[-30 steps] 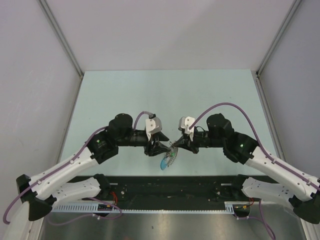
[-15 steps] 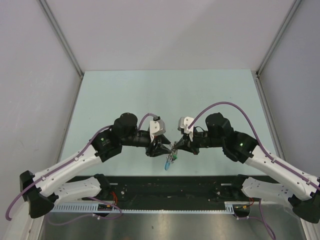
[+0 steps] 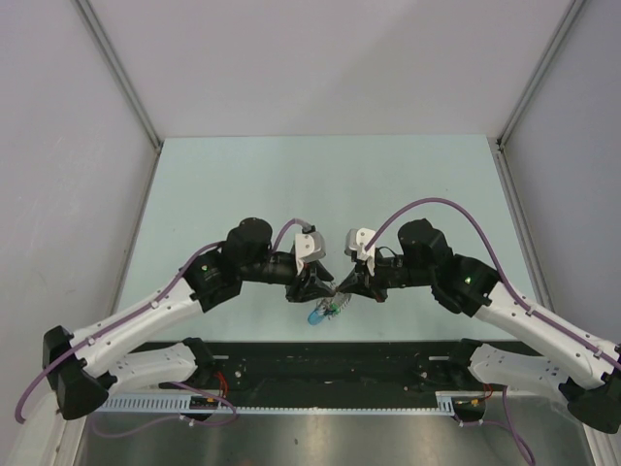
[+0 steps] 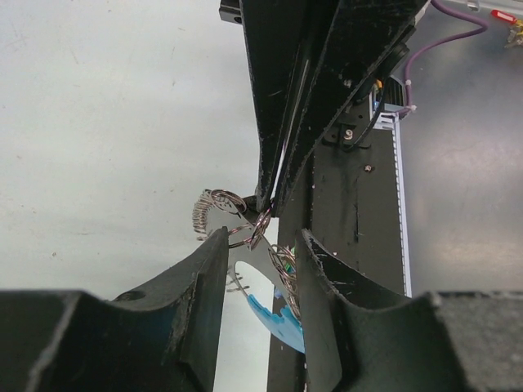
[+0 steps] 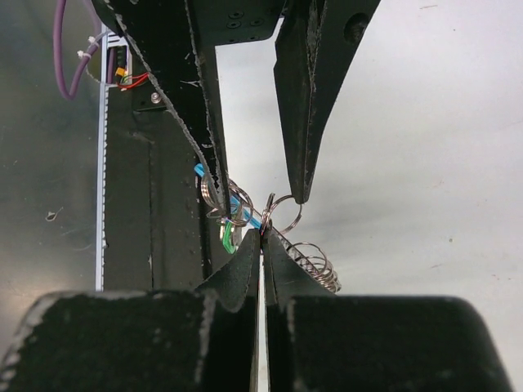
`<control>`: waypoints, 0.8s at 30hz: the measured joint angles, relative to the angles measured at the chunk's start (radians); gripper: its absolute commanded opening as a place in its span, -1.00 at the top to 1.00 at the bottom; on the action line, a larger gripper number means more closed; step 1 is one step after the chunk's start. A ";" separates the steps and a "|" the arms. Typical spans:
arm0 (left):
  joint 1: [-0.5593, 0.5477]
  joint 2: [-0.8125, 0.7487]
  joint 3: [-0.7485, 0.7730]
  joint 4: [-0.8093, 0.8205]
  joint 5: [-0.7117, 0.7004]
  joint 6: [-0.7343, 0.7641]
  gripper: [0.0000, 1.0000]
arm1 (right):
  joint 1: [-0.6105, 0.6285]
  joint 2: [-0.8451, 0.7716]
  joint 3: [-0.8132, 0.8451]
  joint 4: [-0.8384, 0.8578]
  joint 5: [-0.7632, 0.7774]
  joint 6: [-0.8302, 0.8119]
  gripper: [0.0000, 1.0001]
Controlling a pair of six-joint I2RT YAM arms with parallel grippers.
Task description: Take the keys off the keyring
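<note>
Since half a second earlier, the left gripper [image 3: 315, 288] had advanced toward the right gripper [image 3: 342, 288], and the keys [image 3: 324, 311] hung just below the two meeting tips, near the front edge of the table [image 3: 291, 175]. Left wrist view: the left gripper's fingers [image 4: 214, 269] stood apart, with the keyring [image 4: 260, 229] in the gap between them. Right wrist view: the right gripper's fingers [image 5: 245, 265] were pressed together, pinching the keyring, a coiled wire spring [image 5: 315, 263] just beside them.

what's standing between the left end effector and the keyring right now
Nothing visible. The left end effector is open on either side of the keyring, which the right end effector pinches shut; the keys hang just beside it.
</note>
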 measured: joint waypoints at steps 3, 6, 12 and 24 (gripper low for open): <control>0.000 0.004 0.000 0.003 0.001 0.001 0.20 | 0.000 0.000 0.000 -0.002 -0.003 0.000 1.00; 0.001 0.012 0.000 0.008 0.006 0.004 0.23 | 0.000 0.000 0.000 -0.003 -0.008 0.000 1.00; 0.004 0.026 0.005 0.008 0.025 0.024 0.34 | 0.001 0.000 0.000 -0.009 -0.015 0.000 1.00; 0.006 0.033 0.006 0.007 0.061 0.069 0.37 | 0.002 0.003 0.000 -0.016 -0.026 0.000 1.00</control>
